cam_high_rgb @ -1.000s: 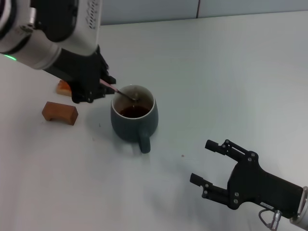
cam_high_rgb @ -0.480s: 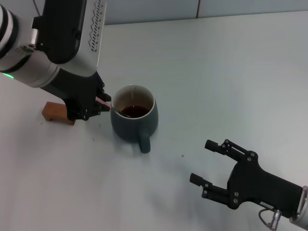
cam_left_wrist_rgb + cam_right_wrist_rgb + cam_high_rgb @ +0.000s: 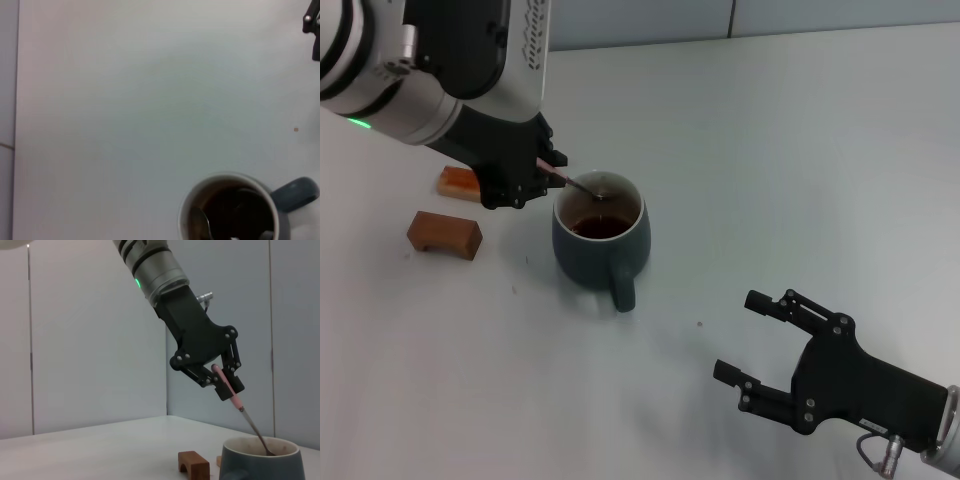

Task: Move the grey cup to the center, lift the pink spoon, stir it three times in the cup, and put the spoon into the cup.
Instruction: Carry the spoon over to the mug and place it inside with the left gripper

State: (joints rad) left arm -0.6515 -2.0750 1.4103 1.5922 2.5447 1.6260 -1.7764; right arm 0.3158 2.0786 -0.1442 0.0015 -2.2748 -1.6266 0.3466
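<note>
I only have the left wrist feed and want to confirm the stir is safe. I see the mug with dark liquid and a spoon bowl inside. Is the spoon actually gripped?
Observer: Yes. The left gripper is shut on the pink spoon, holding its handle above the grey cup.
Operator: Is the spoon upright?
Observer: No, it slants; the metal neck runs down over the rim into the cup.
Operator: Anything near the cup I can't see?
Observer: A brown block and an orange block lie on the cup's left.
Operator: Where is the other arm?
Observer: The right gripper is open, low and apart from the cup.
</note>
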